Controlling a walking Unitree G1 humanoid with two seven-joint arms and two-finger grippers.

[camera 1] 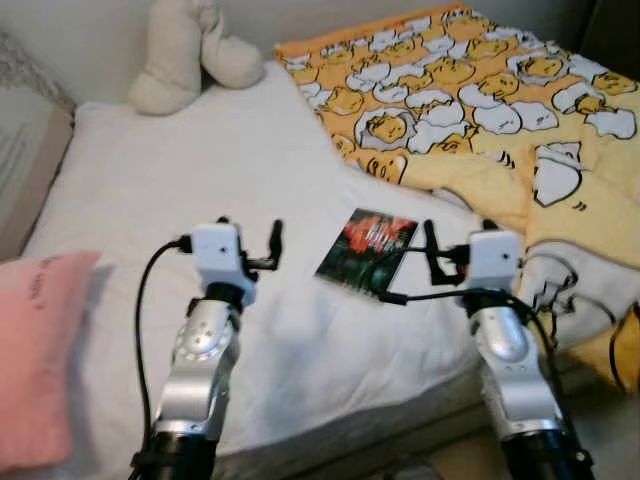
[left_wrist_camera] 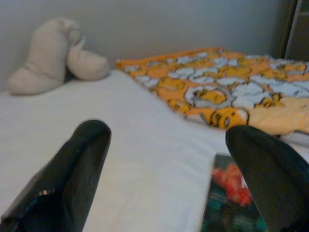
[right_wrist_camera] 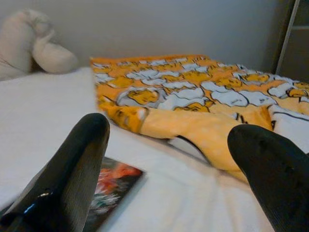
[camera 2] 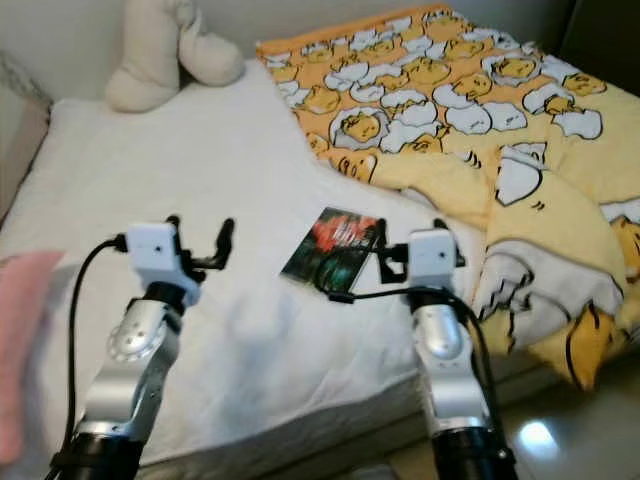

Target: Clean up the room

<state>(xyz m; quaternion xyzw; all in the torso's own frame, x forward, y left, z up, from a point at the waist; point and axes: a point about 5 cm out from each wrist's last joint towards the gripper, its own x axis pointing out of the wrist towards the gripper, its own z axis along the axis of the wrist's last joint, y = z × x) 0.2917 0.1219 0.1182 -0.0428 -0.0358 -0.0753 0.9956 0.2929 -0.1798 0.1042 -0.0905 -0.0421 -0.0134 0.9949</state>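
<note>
Black fingers of both hands are spread apart and grasp nothing. The left hand [camera 1: 268, 243] hangs over the bare white sheet, and the right hand [camera 1: 432, 250] hangs just beside the right edge of a book [camera 1: 366, 250]. The book lies flat on the bed [camera 1: 150, 180], between the two hands and a little ahead of them, with its dark cover in red and green facing up. Both wrist views look along the fingers and catch a corner of this book, so I judge that the arms are held forward and low in order to come at it from both sides. It seems to be the next thing to tidy.

Further out, a yellow blanket [camera 1: 480, 90] with a cartoon pattern is spread mostly flat over the right half of the bed, and its edge comes near the book without covering it. A beige soft toy [camera 1: 185, 50] sits at the far end against the wall. A pink pillow [camera 1: 35, 350] lies at the near left edge of the bed, well apart from the book.
</note>
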